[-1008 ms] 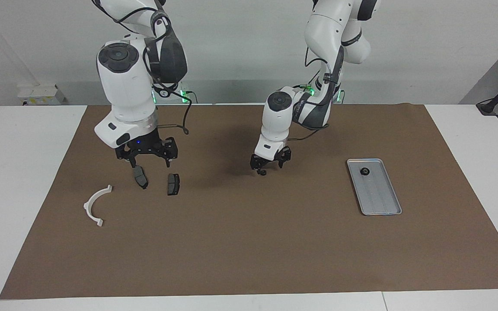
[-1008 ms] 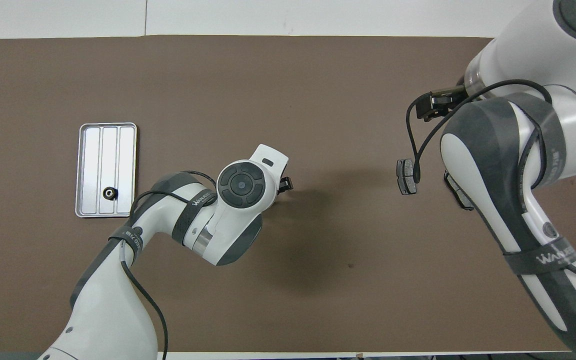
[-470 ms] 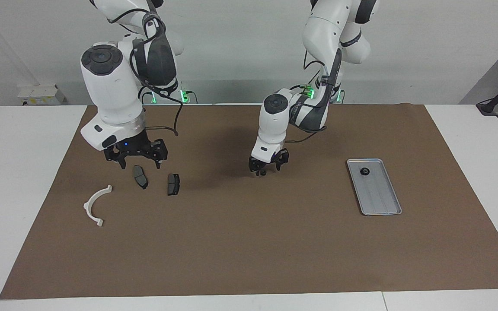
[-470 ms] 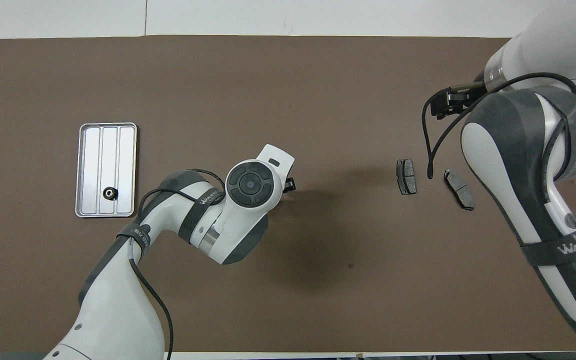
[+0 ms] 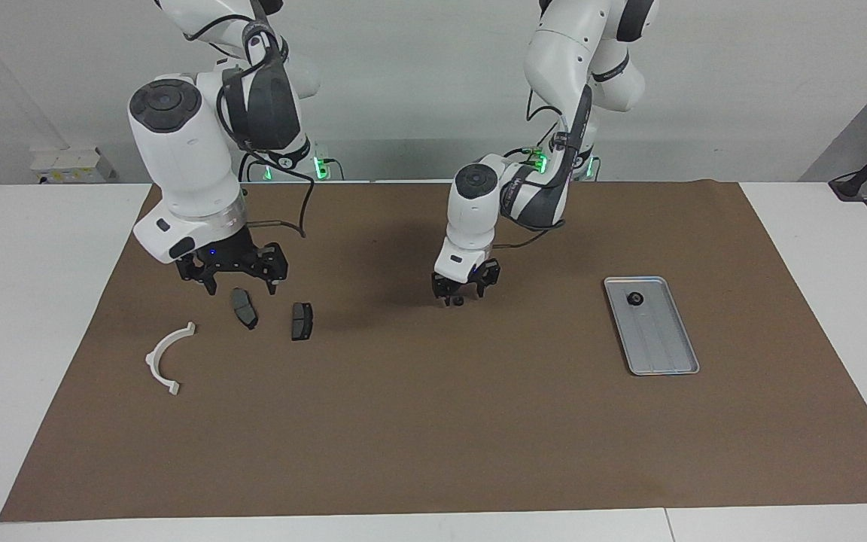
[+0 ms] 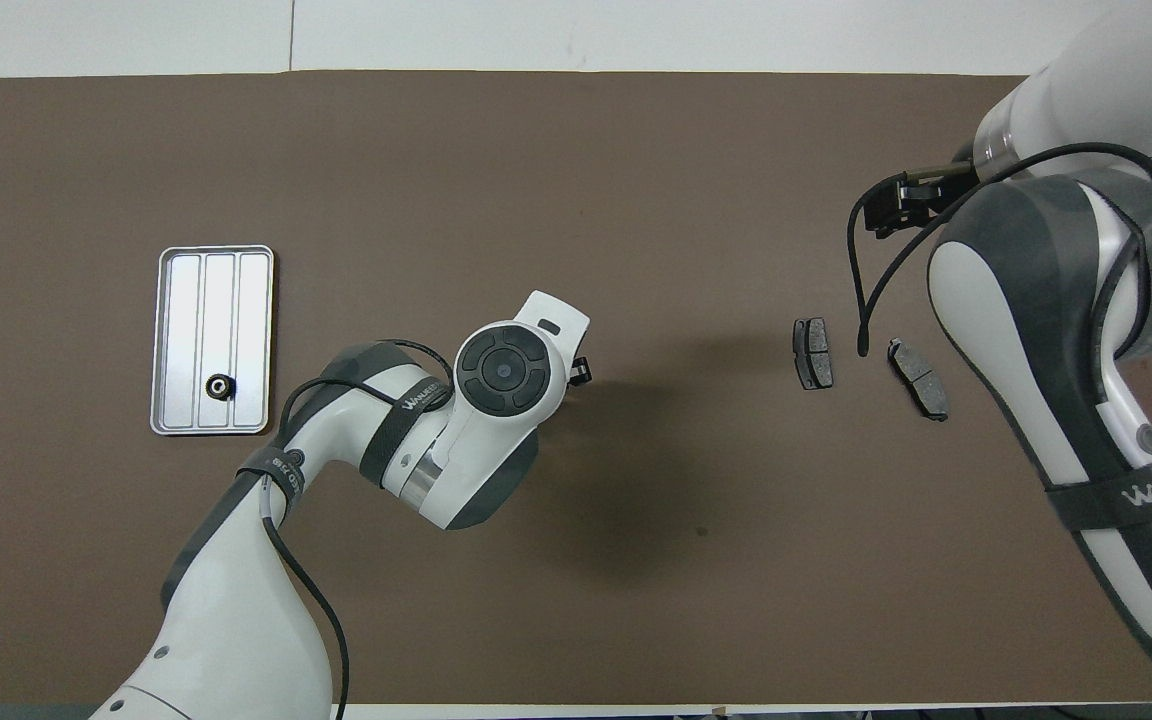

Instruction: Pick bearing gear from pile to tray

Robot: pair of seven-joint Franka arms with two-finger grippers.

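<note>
The right gripper [image 5: 235,280] has lifted off the pads [image 5: 243,308] by the right arm's end of the desk [image 5: 433,421], fingers apart and empty. The left gripper [image 5: 457,295] is low at mid-desk, narrowing around a small black gear [image 5: 458,300]; I cannot tell if it grips yet. The tray [image 5: 667,361] near the left arm's end already carries one gear [image 5: 635,298].

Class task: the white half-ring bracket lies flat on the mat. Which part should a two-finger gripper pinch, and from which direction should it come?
Probably the middle of the bracket arc, from straight above. It lies flat with bare mat inside and outside the thin band, so one finger could go down on each side.
</note>
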